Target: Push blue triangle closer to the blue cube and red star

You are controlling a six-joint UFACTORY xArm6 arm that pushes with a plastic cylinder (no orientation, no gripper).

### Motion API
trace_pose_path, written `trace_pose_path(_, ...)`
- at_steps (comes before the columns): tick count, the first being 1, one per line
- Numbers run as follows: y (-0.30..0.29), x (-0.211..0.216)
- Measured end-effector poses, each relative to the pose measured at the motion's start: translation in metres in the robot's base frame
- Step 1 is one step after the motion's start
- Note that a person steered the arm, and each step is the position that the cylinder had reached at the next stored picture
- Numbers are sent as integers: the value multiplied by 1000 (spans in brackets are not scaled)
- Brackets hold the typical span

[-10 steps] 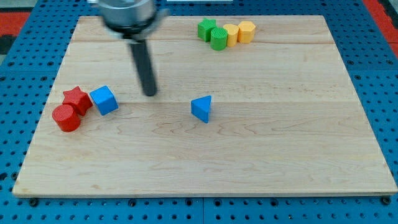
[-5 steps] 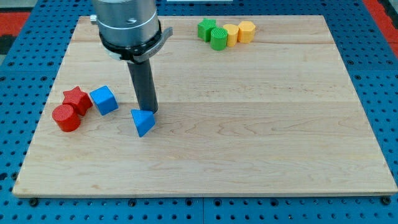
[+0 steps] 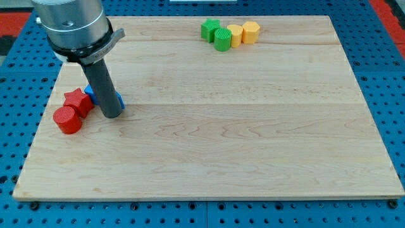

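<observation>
1 camera looks steeply down over the whole wooden board (image 3: 253, 145) from its near edge.

The counter (image 3: 253, 139) is pale wood, smooth and matt, with visible grain. The red star (image 3: 76, 100) and red cylinder (image 3: 67, 120) look like matt plastic. The rod above my tip (image 3: 111, 116) is dark and dull, under a brushed grey metal collar (image 3: 71, 25).

Pale wooden board on a blue perforated bench

The light-grained rectangular wooden board (image 3: 253, 139) fills most of the view, its planks running side to side under even, soft light with only faint shadows. Around it on every side lies a blue metal pegboard surface (image 3: 386, 76) with regular rows of round holes; a patch of red perforated panel (image 3: 12, 22) shows at the view's top left corner
</observation>
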State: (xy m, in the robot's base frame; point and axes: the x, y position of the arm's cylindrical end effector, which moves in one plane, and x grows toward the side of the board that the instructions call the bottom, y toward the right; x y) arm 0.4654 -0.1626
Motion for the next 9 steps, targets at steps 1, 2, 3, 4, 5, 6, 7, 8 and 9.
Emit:
trace_pose_path(1, 55, -6)
trace_pose_path(2, 57, -30)
trace_pose_path(3, 20, -31)
trace_pose_path(4, 14, -31)
trace_pose_path(5, 15, -31)
trace_pose_path(6, 20, -31)
trace_pose_path(7, 14, -27)
trace_pose_path(8, 2, -27)
trace_pose_path(9, 32, -42)
